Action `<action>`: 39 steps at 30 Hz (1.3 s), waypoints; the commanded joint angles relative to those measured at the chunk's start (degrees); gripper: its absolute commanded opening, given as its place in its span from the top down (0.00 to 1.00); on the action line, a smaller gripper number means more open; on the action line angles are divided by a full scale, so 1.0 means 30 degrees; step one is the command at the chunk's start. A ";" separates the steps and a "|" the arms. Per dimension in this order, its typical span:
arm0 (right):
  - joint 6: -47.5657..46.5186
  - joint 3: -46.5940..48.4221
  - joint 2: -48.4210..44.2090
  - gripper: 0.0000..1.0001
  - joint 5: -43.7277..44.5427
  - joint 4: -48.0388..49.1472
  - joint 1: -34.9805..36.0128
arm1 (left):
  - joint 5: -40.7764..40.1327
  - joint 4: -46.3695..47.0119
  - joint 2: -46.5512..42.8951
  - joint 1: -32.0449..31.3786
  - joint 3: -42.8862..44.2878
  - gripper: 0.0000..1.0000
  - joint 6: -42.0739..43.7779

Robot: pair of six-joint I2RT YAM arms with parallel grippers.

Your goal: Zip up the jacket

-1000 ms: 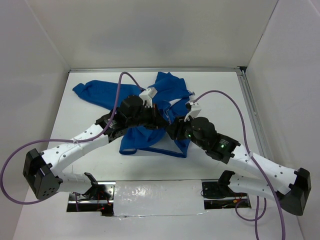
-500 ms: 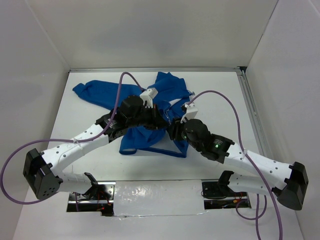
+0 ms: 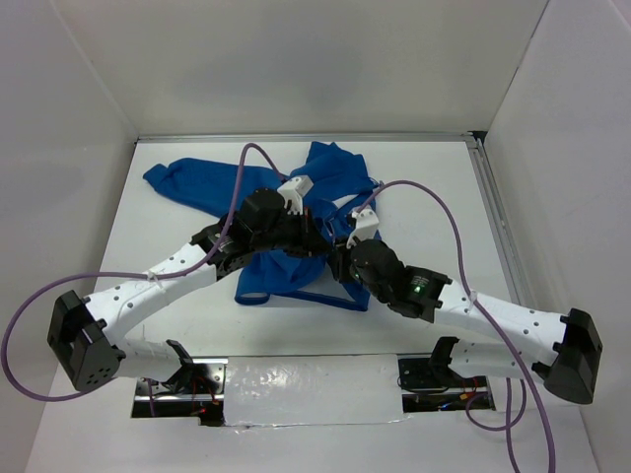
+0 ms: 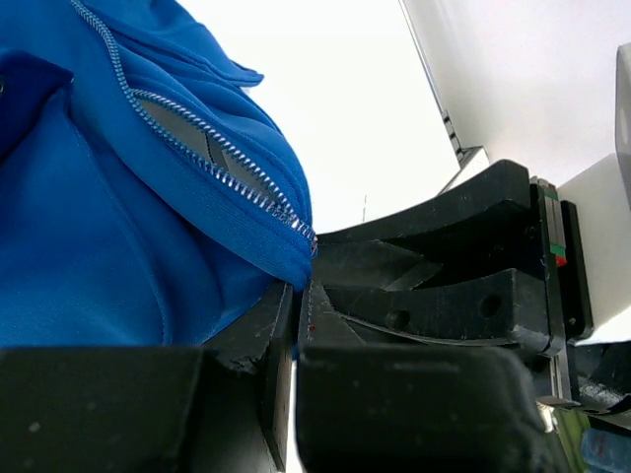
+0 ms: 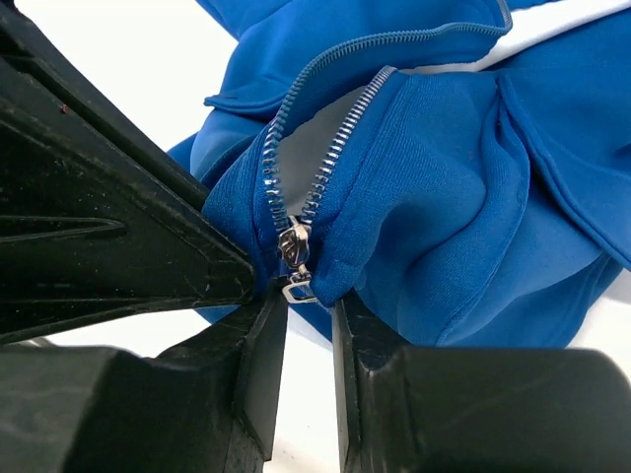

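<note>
The royal-blue jacket [image 3: 335,169] lies bunched at the table's middle, its front partly open with white lining showing. My left gripper [image 3: 317,240] is shut on the jacket's bottom hem [image 4: 286,258], right at the foot of the zipper teeth [image 4: 212,163]. My right gripper [image 3: 341,258] meets it from the right. In the right wrist view, the silver slider [image 5: 294,244] sits at the bottom of the two zipper rows. Its pull tab [image 5: 299,291] hangs at the tips of my right gripper [image 5: 309,307], whose jaws stand a narrow gap apart, not clamped on it.
A jacket sleeve [image 3: 177,182] stretches toward the back left. White walls enclose the table, and a metal rail [image 3: 498,232] runs along its right side. Purple cables [image 3: 439,192] loop over both arms. The left gripper's black finger [image 5: 99,236] fills the left of the right wrist view.
My right arm has lowered slightly at the zipper's bottom end and its jaws have narrowed around the pull tab. The left gripper has kept its hold and place.
</note>
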 commanded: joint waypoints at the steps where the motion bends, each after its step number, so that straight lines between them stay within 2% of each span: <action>1: 0.0430 0.1107 -0.0711 0.94 0.0625 0.0374 0.0442 | 0.0808 0.0751 0.0092 -0.0259 0.0483 1.00 0.0220; 2: 0.0431 0.1136 -0.0828 0.99 0.0481 0.0286 0.0444 | 0.0662 0.0751 0.0121 -0.0259 0.0483 1.00 0.0220; 4: 0.0459 0.1370 -0.1238 1.00 0.0159 -0.0241 0.0473 | 0.0515 0.0605 0.0208 -0.0259 0.0454 1.00 0.0278; 14: 0.1045 0.2190 -0.2470 1.00 0.1360 -0.2936 0.0561 | 0.0134 0.0576 0.0033 -0.0259 0.0219 1.00 0.0484; 20: 0.0226 0.3301 -0.2471 1.00 -0.1950 -0.3931 0.0503 | -0.0071 0.0546 0.0267 -0.0259 0.0308 1.00 0.0776; 27: 0.1455 0.5674 -0.1125 1.00 -0.2040 -0.6364 -0.0782 | 0.1801 0.1920 -0.0199 -0.0259 -0.0922 1.00 0.2651; 33: 0.1575 0.6962 0.0399 1.00 -0.4231 -0.7564 -0.2337 | 0.1834 0.1894 -0.0640 -0.0580 -0.1538 1.00 0.4173; 36: 0.1398 0.7288 0.0723 1.00 -0.3800 -0.8210 -0.2486 | 0.1220 0.1543 -0.0728 -0.0961 -0.1685 1.00 0.4936; 39: 0.0578 0.6852 0.0170 1.00 -0.3095 -0.7338 -0.2428 | 0.1860 0.1454 -0.0757 -0.1108 -0.2297 1.00 0.5669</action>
